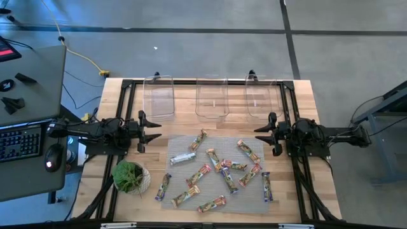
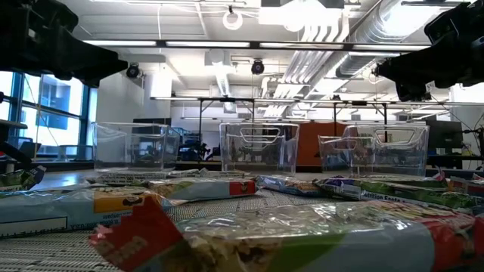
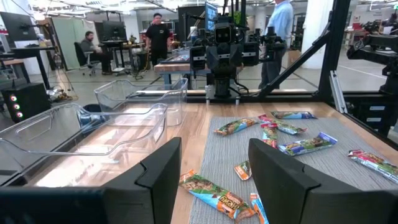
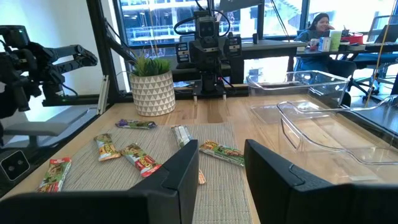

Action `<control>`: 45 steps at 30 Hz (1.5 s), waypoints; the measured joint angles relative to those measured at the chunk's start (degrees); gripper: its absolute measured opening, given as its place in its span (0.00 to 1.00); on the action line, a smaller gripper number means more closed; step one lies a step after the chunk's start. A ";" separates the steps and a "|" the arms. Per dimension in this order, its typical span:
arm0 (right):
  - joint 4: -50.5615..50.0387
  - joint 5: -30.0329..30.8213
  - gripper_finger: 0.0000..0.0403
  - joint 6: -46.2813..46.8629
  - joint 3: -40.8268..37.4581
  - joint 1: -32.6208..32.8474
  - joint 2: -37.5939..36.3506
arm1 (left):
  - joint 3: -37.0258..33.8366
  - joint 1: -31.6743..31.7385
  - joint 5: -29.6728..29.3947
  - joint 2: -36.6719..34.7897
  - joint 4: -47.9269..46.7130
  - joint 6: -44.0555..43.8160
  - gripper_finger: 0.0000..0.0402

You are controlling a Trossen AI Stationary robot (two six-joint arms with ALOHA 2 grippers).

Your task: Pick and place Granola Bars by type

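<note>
About a dozen granola bars (image 1: 216, 168) lie flat and scattered on a grey mat (image 1: 191, 143), in green/yellow, red, purple and one silver (image 1: 182, 158). My left gripper (image 1: 151, 130) hovers open at the mat's left far corner. In its wrist view (image 3: 214, 146) a green bar (image 3: 205, 191) lies just ahead of the fingers. My right gripper (image 1: 261, 132) hovers open at the mat's right far corner. Its wrist view (image 4: 221, 149) shows bars (image 4: 142, 158) spread in front of it. Neither gripper touches a bar.
Three clear plastic bins (image 1: 159, 97) (image 1: 211, 97) (image 1: 262, 95) stand in a row along the table's far edge. A potted green plant (image 1: 130, 176) sits at the near left, beside the mat. Black frame rails run along both table sides. People show in the room beyond.
</note>
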 joint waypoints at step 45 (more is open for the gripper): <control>23.19 8.16 0.28 -16.67 -0.01 -0.01 0.00 | 7.00 0.02 -2.57 0.91 3.43 -14.44 0.45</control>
